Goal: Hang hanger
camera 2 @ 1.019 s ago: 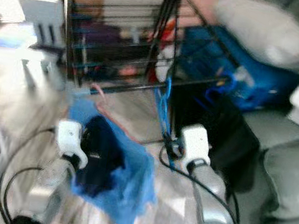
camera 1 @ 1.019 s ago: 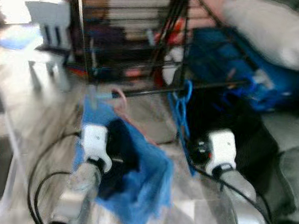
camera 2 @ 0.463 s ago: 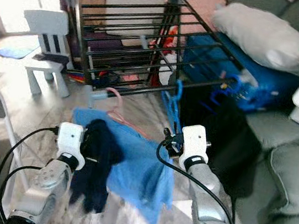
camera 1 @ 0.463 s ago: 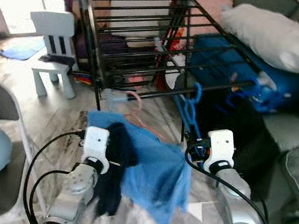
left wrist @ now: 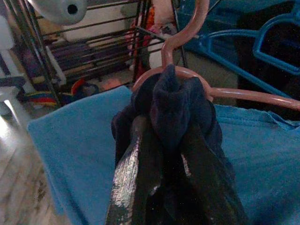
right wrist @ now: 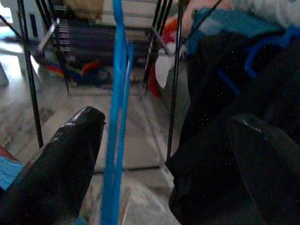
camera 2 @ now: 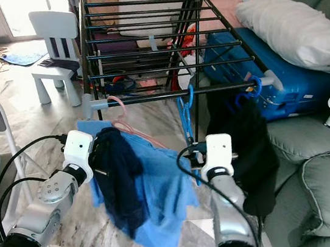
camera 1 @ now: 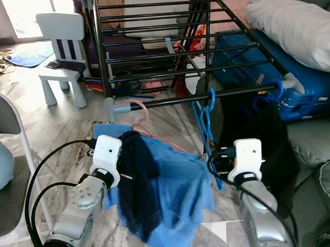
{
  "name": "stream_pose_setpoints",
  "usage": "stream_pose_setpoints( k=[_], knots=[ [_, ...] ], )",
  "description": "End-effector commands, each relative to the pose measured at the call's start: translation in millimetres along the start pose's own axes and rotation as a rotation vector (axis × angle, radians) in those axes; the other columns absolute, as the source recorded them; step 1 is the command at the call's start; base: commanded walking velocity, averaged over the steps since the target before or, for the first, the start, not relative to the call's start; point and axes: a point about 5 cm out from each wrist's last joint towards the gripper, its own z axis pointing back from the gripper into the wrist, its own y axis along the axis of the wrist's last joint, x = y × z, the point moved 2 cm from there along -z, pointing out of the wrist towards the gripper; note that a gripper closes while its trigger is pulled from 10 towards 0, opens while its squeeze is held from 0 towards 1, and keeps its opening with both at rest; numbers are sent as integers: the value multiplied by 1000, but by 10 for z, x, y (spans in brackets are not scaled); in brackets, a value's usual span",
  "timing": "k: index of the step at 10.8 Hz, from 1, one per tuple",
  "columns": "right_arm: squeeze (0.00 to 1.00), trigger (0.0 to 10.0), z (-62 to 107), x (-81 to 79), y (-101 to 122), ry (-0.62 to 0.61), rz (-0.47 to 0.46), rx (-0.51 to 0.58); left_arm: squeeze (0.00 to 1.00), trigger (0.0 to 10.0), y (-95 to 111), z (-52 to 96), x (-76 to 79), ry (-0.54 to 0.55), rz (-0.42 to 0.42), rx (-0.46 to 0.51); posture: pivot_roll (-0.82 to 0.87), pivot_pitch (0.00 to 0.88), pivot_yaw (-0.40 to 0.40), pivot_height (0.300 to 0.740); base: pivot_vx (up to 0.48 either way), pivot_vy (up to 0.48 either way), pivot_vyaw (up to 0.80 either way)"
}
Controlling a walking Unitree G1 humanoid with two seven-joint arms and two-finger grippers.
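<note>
- The pink hanger, with a blue cloth and dark cloth on it, is now sitting closer to the drying rack, just below its front bar.
- The left tool is pinching the dark cloth at the hanger's neck.
- The right tool is spread wide around a blue hanger, so hanging is getting near.

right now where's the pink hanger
The pink hanger is in front of the robot, held by the left gripper just below the rack's front bar.
</note>
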Motion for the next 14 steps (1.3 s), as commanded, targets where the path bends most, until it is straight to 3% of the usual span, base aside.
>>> stream_pose_setpoints(
  k=[1,3,5,7,8,9,10,14],
  knots=[
    [0,10000,-103,-46,65,45,2,-9,0,10000,56,-8,-70,49,-5,15,-89,0,68,740,0,0,0],
    [0,10000,-216,-115,99,78,5,-40,0,10000,30,8,-47,50,-4,8,-79,0,57,740,0,0,0],
    [0,10000,-329,-285,119,137,16,-86,0,10000,32,6,-85,70,-1,7,-74,0,47,740,0,0,0],
    [0,10000,-343,-306,-41,108,39,-196,0,10000,32,-9,-75,71,4,4,-79,0,44,740,0,0,0],
    [0,10000,-341,-290,-142,76,3,-263,0,10000,28,-22,-52,68,10,1,-81,0,45,740,0,0,0],
    [0,8157,-344,-283,-151,68,-2,-269,0,10000,25,-28,-30,63,12,0,-83,0,46,740,0,0,0],
    [0,118,-352,-272,-158,59,-18,-277,0,10000,25,-34,-10,57,15,-1,-84,0,46,740,0,0,0],
    [0,235,-393,-242,-110,38,30,-269,0,10000,9,-38,4,61,26,-6,-87,0,40,740,0,0,0]
  ],
)
